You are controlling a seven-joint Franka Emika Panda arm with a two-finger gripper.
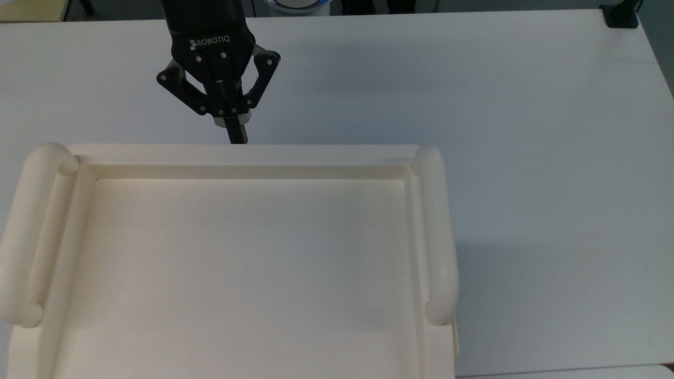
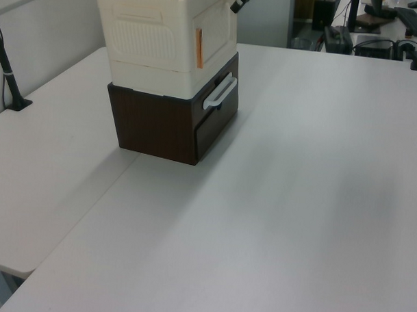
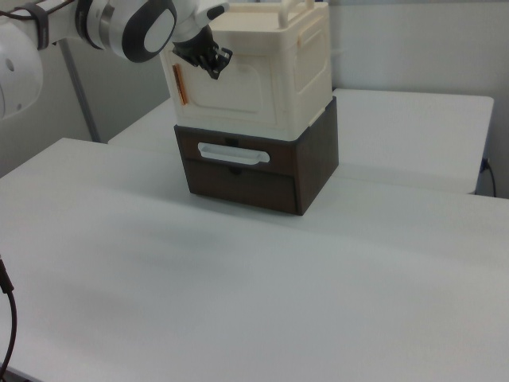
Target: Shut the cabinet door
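Note:
The cabinet [image 1: 242, 154] is a cream unit with a recessed tray top and thick rounded rails [image 1: 439, 237]. Its cabinet door [image 3: 231, 89] lies against the cabinet front, with a thin orange strip [image 3: 180, 86] showing along its free edge. In the left view the cabinet door [image 2: 216, 29] also sits against the front. My black gripper [image 1: 237, 136] is shut with nothing held. Its tips meet the upper part of the door, as seen in the right view, gripper [image 3: 213, 64], and at the left view's top, gripper [image 2: 239, 2].
The cabinet stands on a dark brown drawer unit [image 3: 262, 171] with a white handle [image 3: 232, 153]. Both rest on a wide white table [image 1: 526, 131]. A black clamp [image 1: 621, 16] sits at the top view's far right corner, and a black post [image 2: 9, 74] at the left view's left edge.

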